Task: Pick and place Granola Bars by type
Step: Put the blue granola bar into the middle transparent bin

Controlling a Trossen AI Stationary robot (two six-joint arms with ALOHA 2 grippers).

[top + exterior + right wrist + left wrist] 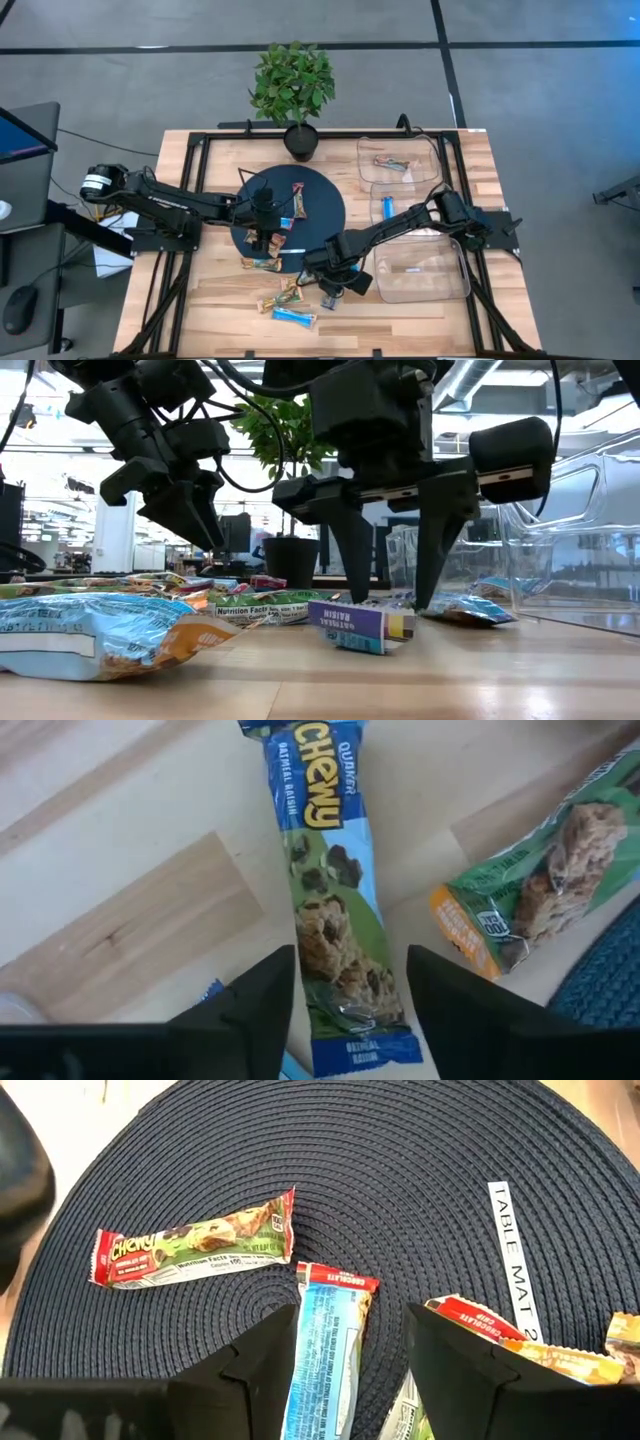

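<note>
My left gripper (pixel 265 238) is open, pointing down over the dark round mat (pixel 325 215). Its fingers stand on either side of a blue bar (pixel 330 1330) that lies flat on the mat. A red-and-green bar (pixel 195 1240) and a red-orange bar (pixel 480 1325) lie beside it. My right gripper (pixel 328 290) is open and low over the wooden table. Its fingers (pixel 355 560) straddle a blue Chewy bar (pixel 325 850) lying flat on the wood, and I see no touch. A green bar (pixel 530 900) lies next to it.
Three clear bins stand at the right: the far one (pixel 398 150) holds a reddish bar, the middle one (pixel 410 205) a blue bar, the near one (pixel 420 275) is nearest my right arm. More bars (pixel 285 300) lie near the front edge. A potted plant (pixel 293 85) stands at the back.
</note>
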